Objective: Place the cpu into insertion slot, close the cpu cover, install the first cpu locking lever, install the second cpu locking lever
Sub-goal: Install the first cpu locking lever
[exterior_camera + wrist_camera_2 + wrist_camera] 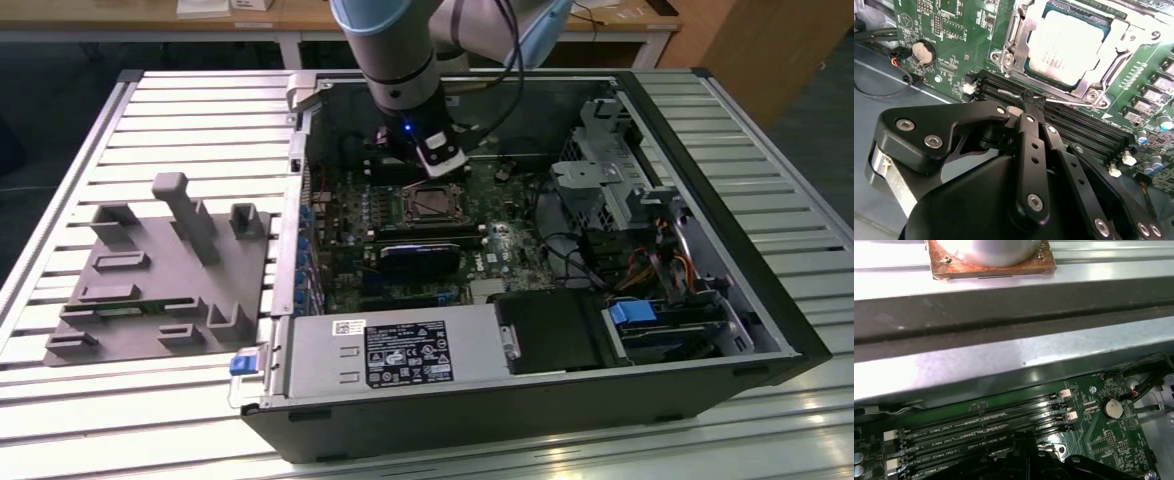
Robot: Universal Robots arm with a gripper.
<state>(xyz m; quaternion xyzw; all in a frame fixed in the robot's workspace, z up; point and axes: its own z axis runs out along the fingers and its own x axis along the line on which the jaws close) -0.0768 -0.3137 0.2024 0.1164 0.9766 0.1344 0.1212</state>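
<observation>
cpu (1069, 45) silvery, square, seated flat in insertion slot (1050, 81); cpu cover (1016, 35) lies flat around it.

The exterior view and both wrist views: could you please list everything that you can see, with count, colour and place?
table: one, pale slatted metal, under everything
computer case: one, dark grey, open, on the table
fixture plate: one, grey, on the table at the exterior view's left
power supply: one, silvery, along the case's near wall
circuit board: one, green, inside the case
cpu: one, silvery, seated on the board
cpu cover: one, silvery frame, lying around the cpu
locking lever: one, thin silvery wire, beside the cover
memory slots: about eight, black, on both sides of the socket
coin battery: one, silvery, on the board
arm: one, grey-blue, reaching into the case
hand: one, black, shut on the locking lever
</observation>
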